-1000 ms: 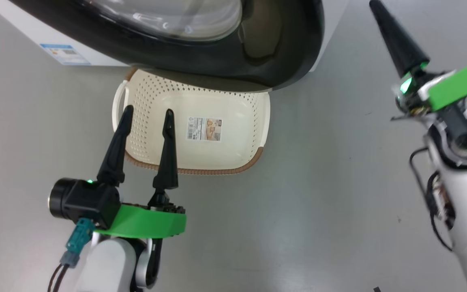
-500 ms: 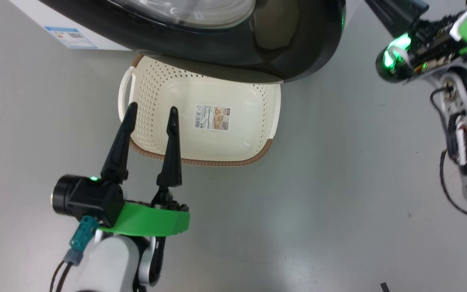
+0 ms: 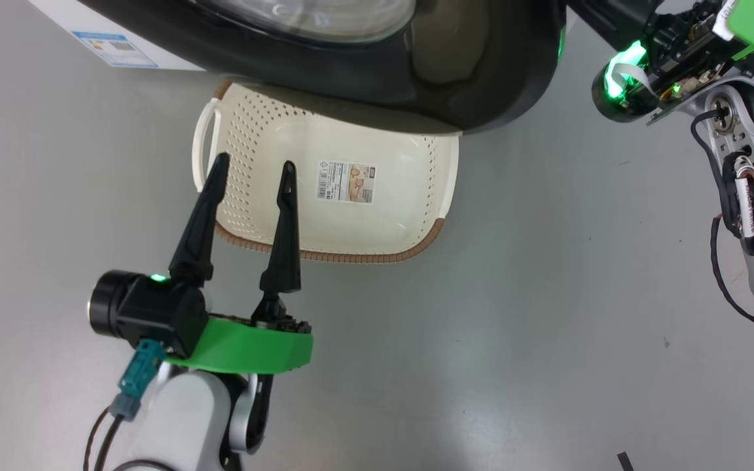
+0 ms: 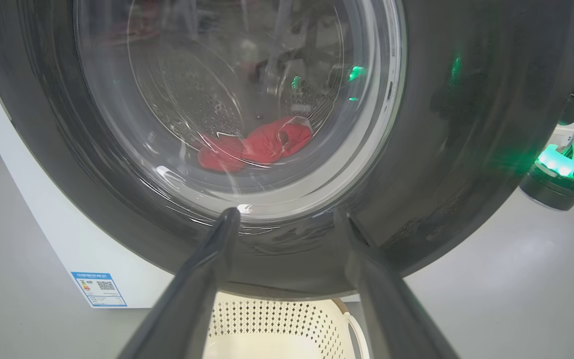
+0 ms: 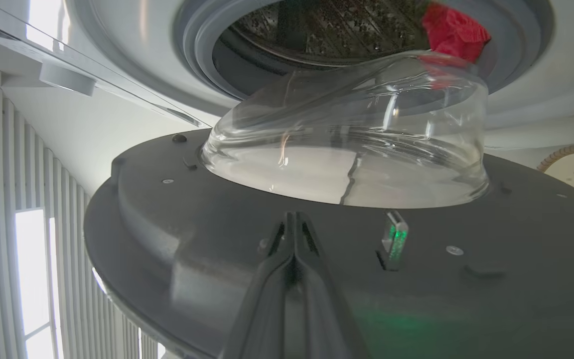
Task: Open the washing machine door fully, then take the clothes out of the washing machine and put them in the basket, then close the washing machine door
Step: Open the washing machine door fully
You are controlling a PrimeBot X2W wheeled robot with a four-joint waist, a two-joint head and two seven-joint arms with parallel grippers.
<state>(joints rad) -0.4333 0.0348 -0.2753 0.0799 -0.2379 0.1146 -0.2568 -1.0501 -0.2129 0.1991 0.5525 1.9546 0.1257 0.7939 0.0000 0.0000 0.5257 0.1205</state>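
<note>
Nearest me, my left gripper hangs with its fingers spread wide, holding nothing, over the near-left corner of the basket. The basket sits empty on the grey floor. Past it, the washing machine door stands part way open and overhangs the basket's far edge. I reckon that blocks any drop until it's wider. My right gripper, fingers pressed shut on nothing, points at the door's inner face. Contact I can't confirm. So opening is underway, unloading and closing are to come. The red clothes lie at the mouth of the steel drum of the washing machine, blue label low on its front.
</note>
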